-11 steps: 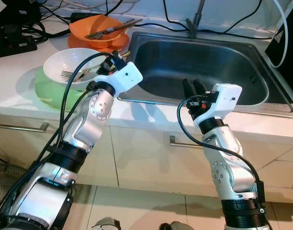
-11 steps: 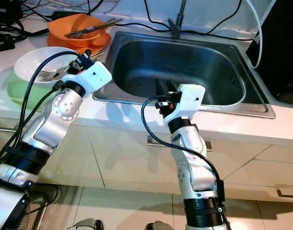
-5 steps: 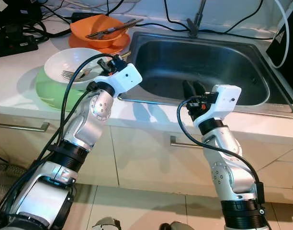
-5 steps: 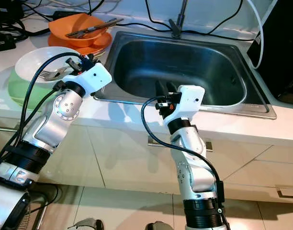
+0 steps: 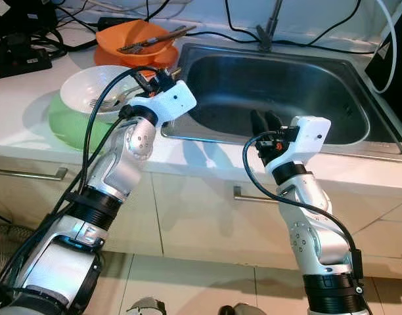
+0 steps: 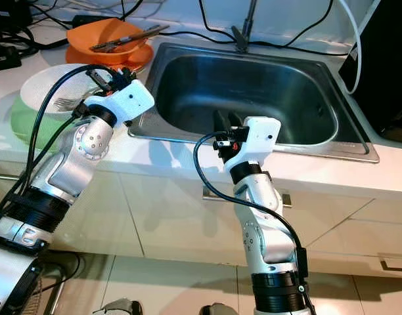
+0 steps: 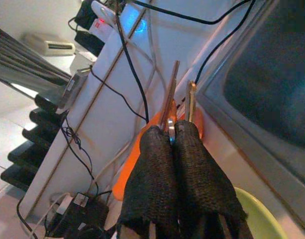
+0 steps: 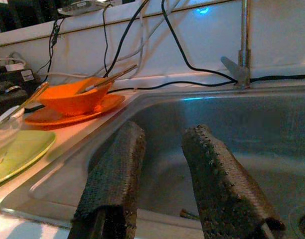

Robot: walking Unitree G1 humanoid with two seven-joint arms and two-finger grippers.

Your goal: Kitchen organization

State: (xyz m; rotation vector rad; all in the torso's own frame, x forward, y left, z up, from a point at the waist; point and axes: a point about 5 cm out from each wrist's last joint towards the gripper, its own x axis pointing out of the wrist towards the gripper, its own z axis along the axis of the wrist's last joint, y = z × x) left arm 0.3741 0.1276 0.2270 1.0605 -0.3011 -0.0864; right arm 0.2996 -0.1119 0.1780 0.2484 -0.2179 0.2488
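Note:
A white bowl (image 5: 83, 85) sits on a green plate (image 5: 63, 128) on the counter left of the sink (image 5: 286, 92). A metal fork (image 5: 99, 103) lies in the bowl, its handle running toward the right rim. My left gripper (image 5: 152, 77) hovers at that rim, shut, with a sliver of metal pinched between its fingertips (image 7: 157, 144); it appears to be the fork's handle. Over the front edge of the sink my right gripper (image 5: 267, 119) is open and holds nothing. Its two fingers (image 8: 117, 164) point into the steel basin.
An orange bowl (image 5: 132, 36) with several utensils (image 5: 152, 41) stands on an orange plate behind the white bowl. Black cables and a power strip (image 5: 20, 59) lie along the back wall, near the tap (image 5: 270, 26). Cabinet fronts with handles (image 5: 30, 174) are below the counter.
My left gripper has risen a little and swung toward the back, over the bowl's right rim. The fork has shifted slightly with it. The right arm has not moved.

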